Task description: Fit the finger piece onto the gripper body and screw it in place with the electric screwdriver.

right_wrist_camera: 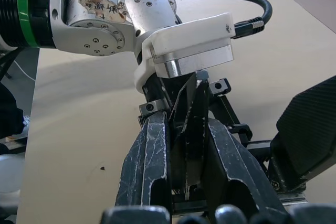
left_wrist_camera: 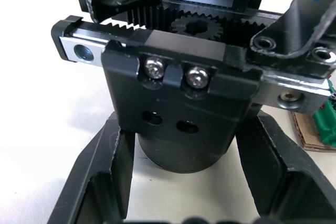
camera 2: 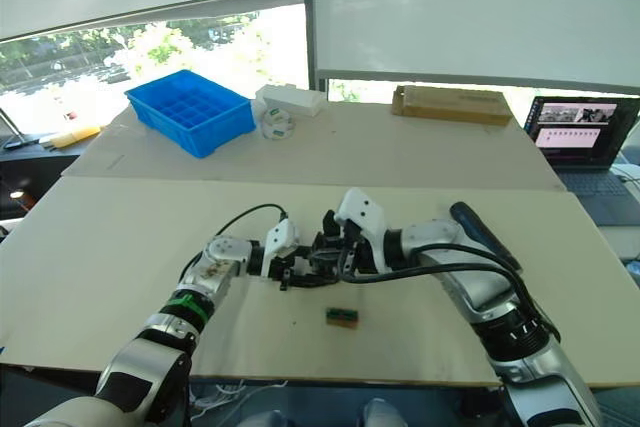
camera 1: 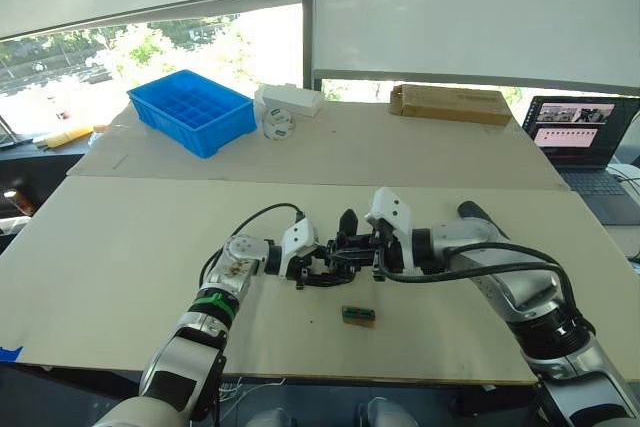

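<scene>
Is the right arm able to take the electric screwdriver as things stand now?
Probably not yet. The electric screwdriver lies uncovered on the table beside that arm's forearm, but the right gripper is shut on the finger piece at the gripper body.

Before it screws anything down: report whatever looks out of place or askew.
Nothing stands out. The left gripper holds the gripper body by its round base; the right gripper pinches the finger piece beside it.
</scene>
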Motion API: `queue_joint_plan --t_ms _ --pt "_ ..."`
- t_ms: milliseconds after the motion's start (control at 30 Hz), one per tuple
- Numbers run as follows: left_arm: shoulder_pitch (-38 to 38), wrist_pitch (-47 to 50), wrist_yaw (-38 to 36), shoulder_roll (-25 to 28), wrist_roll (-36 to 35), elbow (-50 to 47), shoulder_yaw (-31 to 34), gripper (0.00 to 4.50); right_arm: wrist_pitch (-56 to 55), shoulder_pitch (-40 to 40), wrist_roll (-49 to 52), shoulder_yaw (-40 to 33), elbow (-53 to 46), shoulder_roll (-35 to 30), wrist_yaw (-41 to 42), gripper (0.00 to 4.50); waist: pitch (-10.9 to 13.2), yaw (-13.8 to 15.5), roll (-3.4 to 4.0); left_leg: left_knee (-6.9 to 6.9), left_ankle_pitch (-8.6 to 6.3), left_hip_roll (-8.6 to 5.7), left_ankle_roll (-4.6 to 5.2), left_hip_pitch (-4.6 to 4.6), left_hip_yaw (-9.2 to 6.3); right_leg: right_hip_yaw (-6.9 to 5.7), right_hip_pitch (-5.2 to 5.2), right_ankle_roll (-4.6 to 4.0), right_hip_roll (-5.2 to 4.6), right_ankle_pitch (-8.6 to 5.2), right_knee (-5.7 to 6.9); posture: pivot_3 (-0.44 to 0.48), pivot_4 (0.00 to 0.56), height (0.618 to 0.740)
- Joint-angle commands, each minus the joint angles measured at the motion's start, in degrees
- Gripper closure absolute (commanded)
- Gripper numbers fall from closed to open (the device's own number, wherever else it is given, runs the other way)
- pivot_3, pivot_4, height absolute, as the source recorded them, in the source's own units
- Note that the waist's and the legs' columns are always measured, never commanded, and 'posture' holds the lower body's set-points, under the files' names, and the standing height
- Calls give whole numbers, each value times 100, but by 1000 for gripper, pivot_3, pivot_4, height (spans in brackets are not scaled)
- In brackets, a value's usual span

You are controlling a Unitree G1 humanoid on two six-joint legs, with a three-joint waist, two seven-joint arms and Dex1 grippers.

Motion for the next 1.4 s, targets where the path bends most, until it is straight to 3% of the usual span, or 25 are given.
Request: queue_joint_plan --t_ms 33,233,533,600,633,733,900,1100,1400 --pt "135 21 -287 -81 -54 -103 -193 2223 619 450 -756 494 1056 -369 -410 4112 0 6 0 -2 0 0 0 0 -1 -1 1 0 0 0 -3 0 150 740" --pt "157 18 -265 -63 -51 -118 -183 2223 437 301 -959 666 743 -531 -441 4112 0 12 0 -2 -25 0 -26 -1 -9 -11 6 2 -1 1 -13 0 150 740" --pt "131 17 -235 -41 -63 -73 -183 2223 694 112 -428 196 -157 -444 -576 4112 14 66 11 -2 -11 0 -49 -40 -38 -44 -3 3 -1 3 -43 0 150 740" --pt "132 14 -234 -33 -71 -73 -188 2223 757 142 -358 127 -318 -442 -593 3093 20 76 17 -2 -8 0 -53 -46 -40 -49 -3 4 -1 4 -50 0 150 740" --pt "132 14 -234 -31 -74 -72 -190 2223 774 154 -340 101 -369 -441 -604 2906 33 83 10 -2 -5 0 -48 -49 -40 -50 -4 4 -1 4 -53 0 150 740" --pt "131 13 -238 -16 -93 -76 -205 2223 774 182 -248 -61 -582 -419 -637 1757 44 84 24 5 22 -8 -16 -119 -44 -58 -48 12 -6 11 -55 0 150 740" --pt "111 11 -244 3 -103 -43 -215 2223 663 158 1 -358 -938 -349 -572 21 61 86 31 11 31 -10 -26 -142 -47 -119 -54 10 8 11 -59 0 150 740" --pt "100 0 -240 -4 -96 -10 -221 2223 299 304 193 -610 -1097 -245 -416 21 88 89 32 14 30 -10 -22 -150 -53 -125 -60 13 3 11 -58 0 150 740" --pt "123 -39 -194 -8 -82 -2 -209 2223 -1218 600 229 -1101 -899 258 -191 21 93 81 36 22 32 -14 -21 -157 -54 -131 -54 18 46 13 -56 0 150 740"
